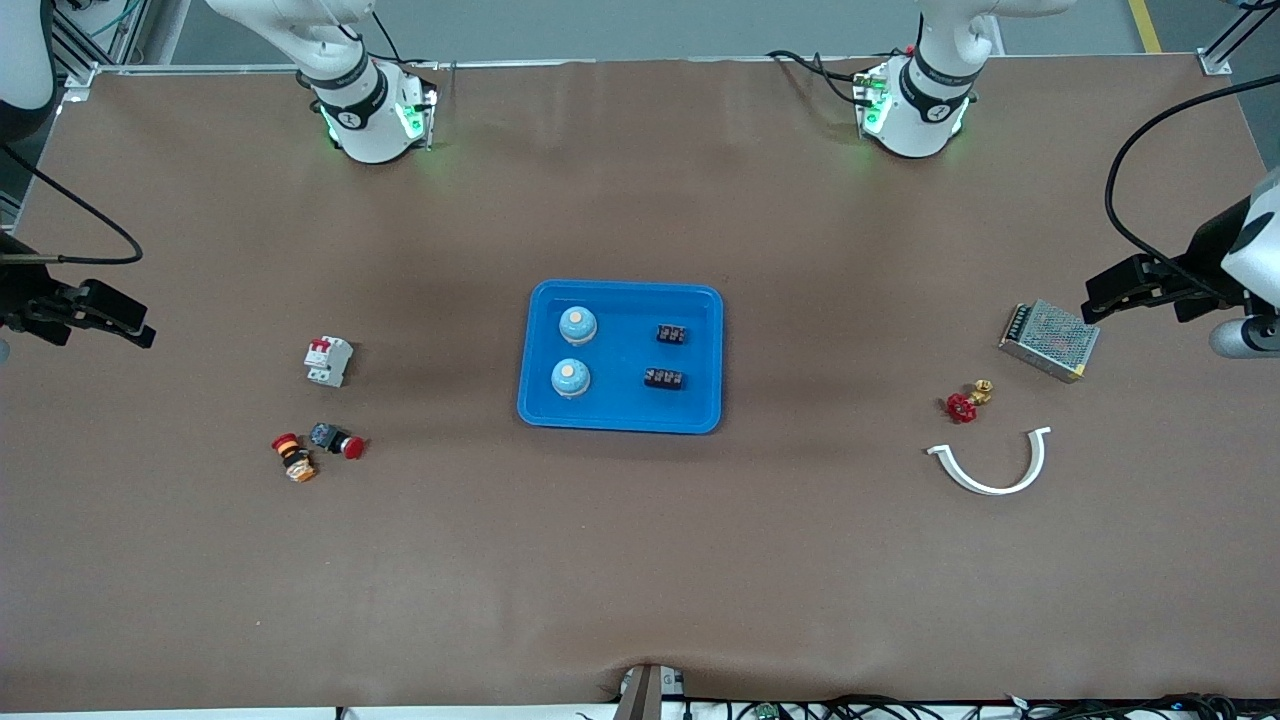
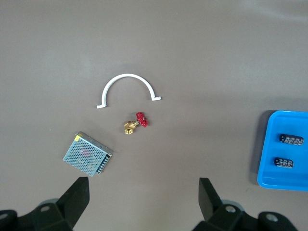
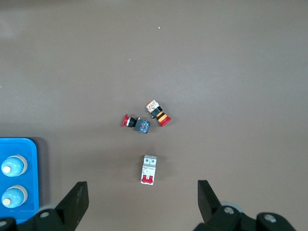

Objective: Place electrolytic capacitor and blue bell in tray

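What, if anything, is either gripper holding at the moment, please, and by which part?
Nothing is held. The left gripper and the right gripper both stand open and empty above bare table.

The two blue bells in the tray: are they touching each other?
Apart. The front view shows a strip of bare tray floor between the bell farther from the camera and the nearer bell; the right wrist view shows the same gap.

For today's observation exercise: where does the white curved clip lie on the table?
In the front view the white curved clip lies toward the left arm's end of the table, just nearer the camera than the small red-handled valve, well apart from the blue tray.
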`<state>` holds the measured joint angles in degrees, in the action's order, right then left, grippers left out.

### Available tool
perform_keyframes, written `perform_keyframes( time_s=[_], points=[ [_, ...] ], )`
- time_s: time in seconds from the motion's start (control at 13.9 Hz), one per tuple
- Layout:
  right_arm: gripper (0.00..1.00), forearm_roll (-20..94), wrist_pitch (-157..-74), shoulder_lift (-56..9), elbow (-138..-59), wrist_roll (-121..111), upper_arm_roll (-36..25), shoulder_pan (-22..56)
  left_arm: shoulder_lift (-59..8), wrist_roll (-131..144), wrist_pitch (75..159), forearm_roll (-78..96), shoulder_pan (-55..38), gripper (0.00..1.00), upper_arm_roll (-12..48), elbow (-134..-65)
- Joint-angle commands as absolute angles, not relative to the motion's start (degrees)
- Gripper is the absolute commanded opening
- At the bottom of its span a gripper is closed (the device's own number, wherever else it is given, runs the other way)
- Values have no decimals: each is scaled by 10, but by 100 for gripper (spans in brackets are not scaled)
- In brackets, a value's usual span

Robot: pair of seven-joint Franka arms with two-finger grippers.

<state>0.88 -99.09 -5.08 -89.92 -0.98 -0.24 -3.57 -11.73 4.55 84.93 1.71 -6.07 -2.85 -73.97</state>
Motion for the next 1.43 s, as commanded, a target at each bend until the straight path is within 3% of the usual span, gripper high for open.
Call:
perform_keyframes(
  time_s=[0.0, 1.36],
  points=[
    [100, 1, -988, -54, -889, -11, -3, -34, -103, 44, 847, 12, -61, 100, -33, -754],
    [100, 3, -998, -53, -884, -11, -4, -33, -100, -6, 884, -1, -40, 100, -31, -753]
  ],
)
